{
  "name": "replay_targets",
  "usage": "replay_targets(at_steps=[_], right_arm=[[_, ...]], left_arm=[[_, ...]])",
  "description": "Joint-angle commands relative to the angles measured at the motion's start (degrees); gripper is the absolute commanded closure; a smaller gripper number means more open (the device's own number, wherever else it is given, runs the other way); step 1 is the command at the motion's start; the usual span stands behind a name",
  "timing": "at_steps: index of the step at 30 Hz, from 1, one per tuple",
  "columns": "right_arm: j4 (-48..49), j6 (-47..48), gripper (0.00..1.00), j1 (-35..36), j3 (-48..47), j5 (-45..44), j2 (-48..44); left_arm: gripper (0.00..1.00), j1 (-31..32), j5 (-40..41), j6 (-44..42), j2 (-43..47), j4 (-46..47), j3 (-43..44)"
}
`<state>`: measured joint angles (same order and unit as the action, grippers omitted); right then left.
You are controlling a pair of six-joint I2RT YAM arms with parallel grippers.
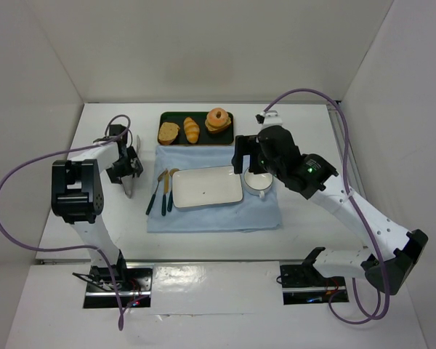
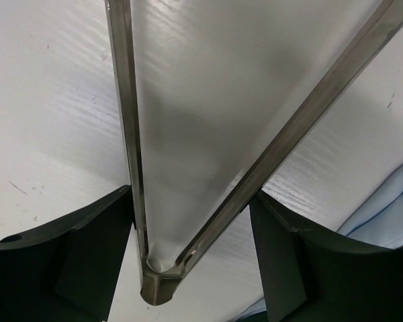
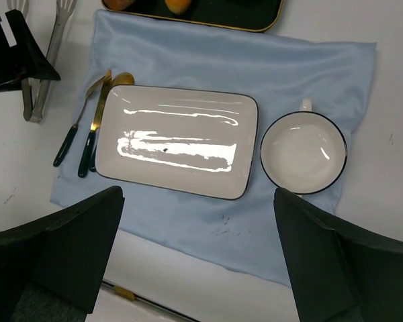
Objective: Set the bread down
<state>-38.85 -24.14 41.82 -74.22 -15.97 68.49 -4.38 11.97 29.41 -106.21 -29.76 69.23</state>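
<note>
Bagel (image 1: 217,116) sits on the dark tray (image 1: 164,116) behind the white plate (image 1: 206,187).
Left gripper (image 1: 126,171) clamps tongs (image 1: 129,187) left of plate; right gripper (image 3: 198,194) spread wide by plate's right end.

White tabletop (image 1: 203,246) enclosed by 3 plain white walls: left wall (image 1: 29,73), rear wall (image 1: 218,43), right wall (image 1: 403,87). Lighting is bright and diffuse; shadows are soft.

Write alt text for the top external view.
The ring-shaped bread sits on a dark tray beyond a white plate and cup on a blue cloth. The left gripper holds tongs; the right gripper hovers near the cup.
</note>
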Motion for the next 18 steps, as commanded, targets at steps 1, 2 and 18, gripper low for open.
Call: replay_targets(at_steps=[1,2,18], right_arm=[[-2.02,0.76,0.00,-0.43,-2.34,-1.26,-0.11],[-2.02,0.76,0.00,-0.43,-2.34,-1.26,-0.11],[-2.02,0.76,0.00,-0.95,-2.34,-2.31,-0.11]], left_arm=[[0.19,-0.19,-1.06,-1.72,-2.24,-0.12,2.04],[0.19,-0.19,-1.07,-1.72,-2.24,-0.12,2.05],[0.31,-0.72,-5.37,-1.72,-7.69,-0.30,3.45]])
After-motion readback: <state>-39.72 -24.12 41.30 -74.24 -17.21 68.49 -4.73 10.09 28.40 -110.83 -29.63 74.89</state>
